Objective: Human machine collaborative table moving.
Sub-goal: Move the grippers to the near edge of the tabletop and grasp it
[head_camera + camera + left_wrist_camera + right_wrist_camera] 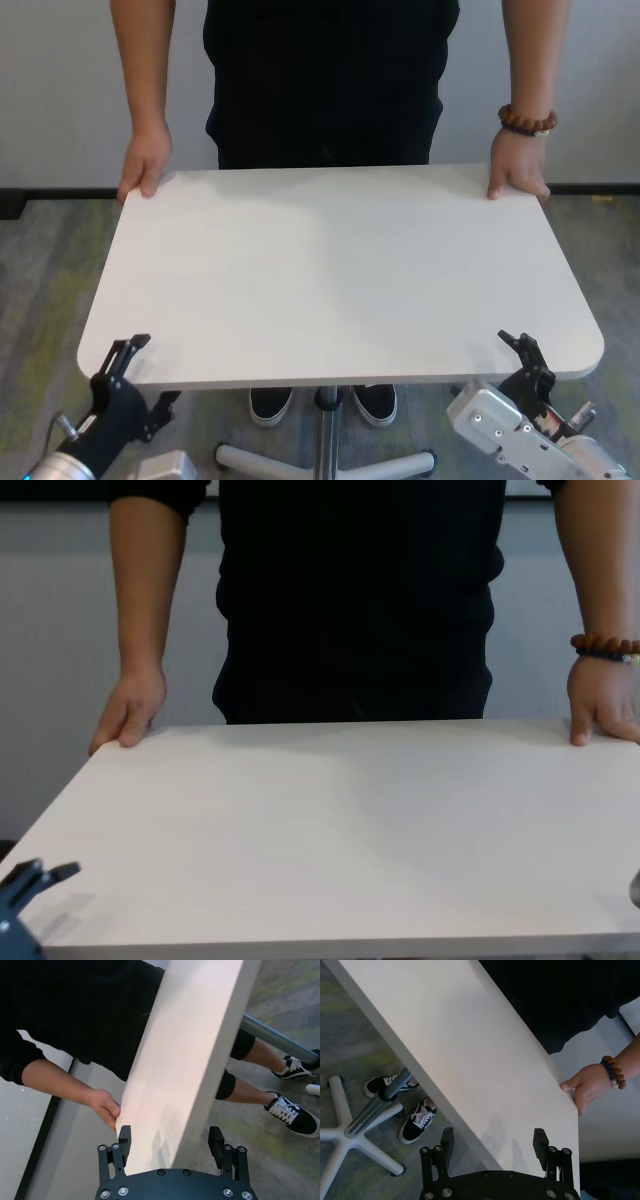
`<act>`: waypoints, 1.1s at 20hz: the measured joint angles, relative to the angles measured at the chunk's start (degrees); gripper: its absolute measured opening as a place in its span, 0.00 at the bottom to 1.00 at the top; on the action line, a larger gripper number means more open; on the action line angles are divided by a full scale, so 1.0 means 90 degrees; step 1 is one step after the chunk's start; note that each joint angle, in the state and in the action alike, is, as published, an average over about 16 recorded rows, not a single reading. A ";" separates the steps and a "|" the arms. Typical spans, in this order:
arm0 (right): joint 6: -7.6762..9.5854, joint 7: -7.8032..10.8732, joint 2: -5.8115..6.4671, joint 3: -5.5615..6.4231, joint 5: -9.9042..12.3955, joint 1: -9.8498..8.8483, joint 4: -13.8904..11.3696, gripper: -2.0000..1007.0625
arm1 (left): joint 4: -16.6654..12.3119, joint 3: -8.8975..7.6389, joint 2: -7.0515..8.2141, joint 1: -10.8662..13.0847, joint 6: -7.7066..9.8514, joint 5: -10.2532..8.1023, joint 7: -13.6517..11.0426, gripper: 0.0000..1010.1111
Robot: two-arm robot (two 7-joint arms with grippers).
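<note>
- The white tabletop stood between the robot and the human, who was at its far edge in a black shirt.
- The human's hands rested on the two far corners: one hand on the far left corner, and the other hand, with a brown-red bead bracelet on its wrist, on the far right corner.
- The left gripper sat at the near left corner of the tabletop, its black fingers spread wide with one above and one below the thin edge; in the left wrist view the edge ran between them, and whether they touched it could not be told.
- The right gripper sat at the near right corner, its fingers likewise wide apart astride the edge, with a gap visible on either side of the board.
- Under the tabletop a slim metal pole ran down to a white star-shaped base on the grey-green carpet.
- The human's black-and-white sneakers showed beneath the near edge, just beside the pole.
</note>
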 joint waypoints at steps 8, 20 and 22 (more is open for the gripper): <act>-0.0079 0.0107 -0.0098 0.0081 -0.0082 0.0060 0.0102 1.00 | 0.0210 -0.0007 -0.0255 -0.0238 0.0010 0.0115 -0.0088 0.99; -0.0175 0.0226 -0.0213 0.0200 -0.0208 0.0050 0.0170 1.00 | 0.0445 -0.0082 -0.0535 -0.0378 -0.0024 0.0312 0.0054 0.99; -0.0187 0.0246 -0.0231 0.0219 -0.0233 0.0044 0.0177 1.00 | 0.0469 -0.0092 -0.0567 -0.0389 -0.0034 0.0351 0.0103 0.99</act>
